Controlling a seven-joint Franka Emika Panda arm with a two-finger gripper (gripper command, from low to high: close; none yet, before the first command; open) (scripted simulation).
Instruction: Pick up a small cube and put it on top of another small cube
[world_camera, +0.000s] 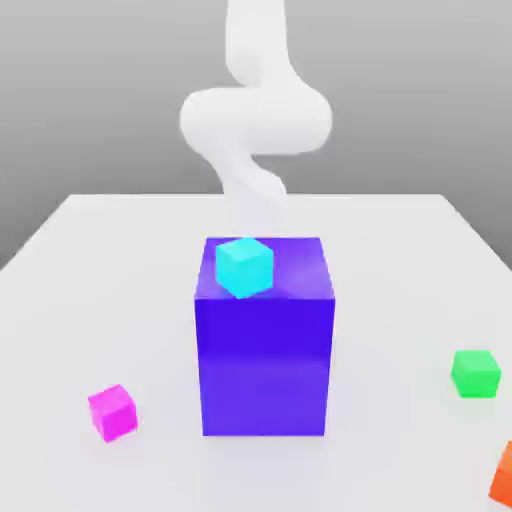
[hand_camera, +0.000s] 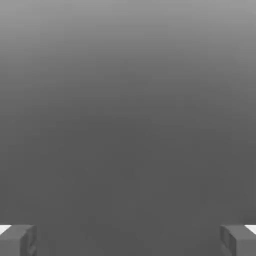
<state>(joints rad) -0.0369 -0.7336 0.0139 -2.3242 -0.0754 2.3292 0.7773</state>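
The small magenta cube (world_camera: 112, 411) rests on the white table (world_camera: 120, 260) near the front, at the exterior view's left. The small green cube (world_camera: 475, 373) sits on the table at the exterior view's right, well apart from it. The white arm (world_camera: 256, 115) rises behind the big blue-violet block, far from both cubes. In the hand view my gripper (hand_camera: 128, 240) is open, its two grey fingertips (hand_camera: 17, 240) wide apart with nothing between them, facing a plain grey background.
A big blue-violet block (world_camera: 264, 345) stands mid-table between the two cubes, with a small cyan cube (world_camera: 244, 265) on its top. An orange cube (world_camera: 503, 475) lies at the front corner at the exterior view's right, partly cut off.
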